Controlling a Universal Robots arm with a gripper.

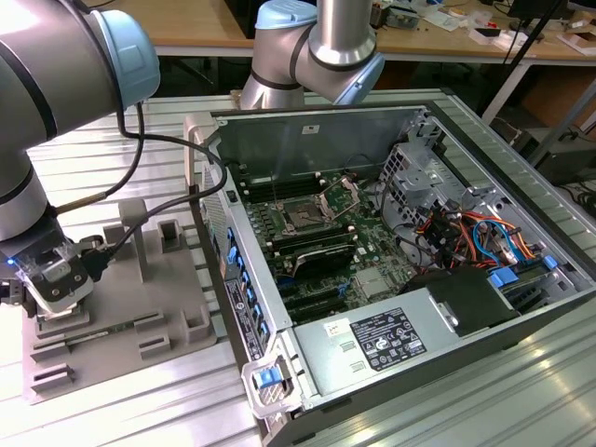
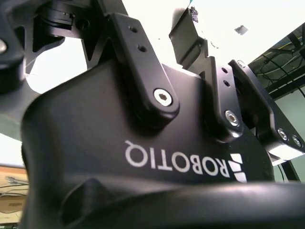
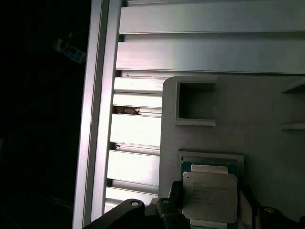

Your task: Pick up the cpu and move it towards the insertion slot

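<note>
**Silver cpu (image 3: 209, 195) and gripper (image 1: 58, 296)**

Square, pale metal with a thin rim, the cpu lies in a pocket near the grey tray's (image 3: 267, 109) corner, by the slatted table's (image 3: 133, 129) edge. The gripper is at it; its grip cannot be told. Beside the tray rises the computer case wall (image 1: 233, 270); the insertion slot (image 1: 303, 216) sits inside, well apart.

Arm (image 1: 56, 84) bent low, gripper (image 1: 58, 298) pointing down.

silver-white cpu (image 3: 209, 195), grey tray (image 3: 267, 143), green motherboard (image 1: 369, 238).
</note>
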